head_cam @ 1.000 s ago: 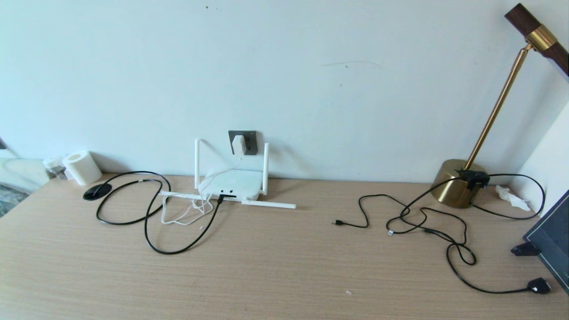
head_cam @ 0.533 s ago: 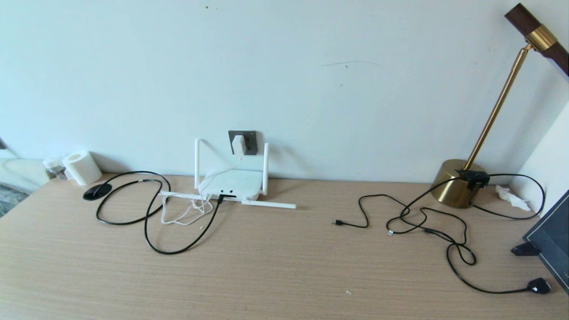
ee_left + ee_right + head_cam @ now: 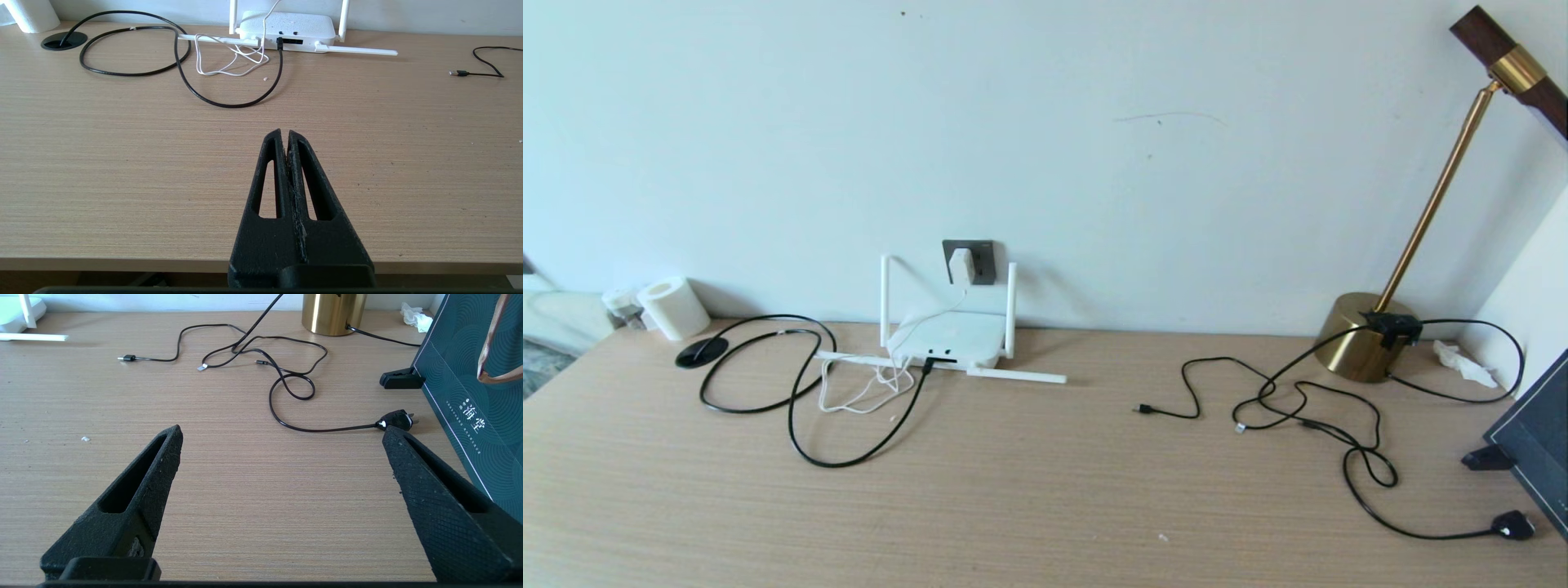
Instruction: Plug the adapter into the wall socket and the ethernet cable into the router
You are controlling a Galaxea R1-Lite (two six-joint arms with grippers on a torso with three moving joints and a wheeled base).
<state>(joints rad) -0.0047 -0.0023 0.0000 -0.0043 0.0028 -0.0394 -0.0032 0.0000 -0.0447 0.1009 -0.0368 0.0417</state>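
Observation:
The white adapter [image 3: 961, 266] sits plugged into the dark grey wall socket [image 3: 981, 261], its thin white cord [image 3: 866, 392] running down past the router [image 3: 947, 336]. The thick black ethernet cable [image 3: 849, 457] loops over the desk and its plug [image 3: 280, 42] sits in a port on the router's [image 3: 286, 26] front edge. My left gripper [image 3: 285, 134] is shut and empty over the desk's near edge, far back from the router. My right gripper [image 3: 282, 435] hangs open and empty above bare desk. Neither arm shows in the head view.
Thin black cables [image 3: 1298, 408] with small plugs sprawl at the right, near a brass lamp base [image 3: 1360, 336] and a dark green box [image 3: 474, 396]. A black two-pin plug [image 3: 396, 419] lies by my right gripper's fingers. A paper roll [image 3: 674, 307] stands at the far left.

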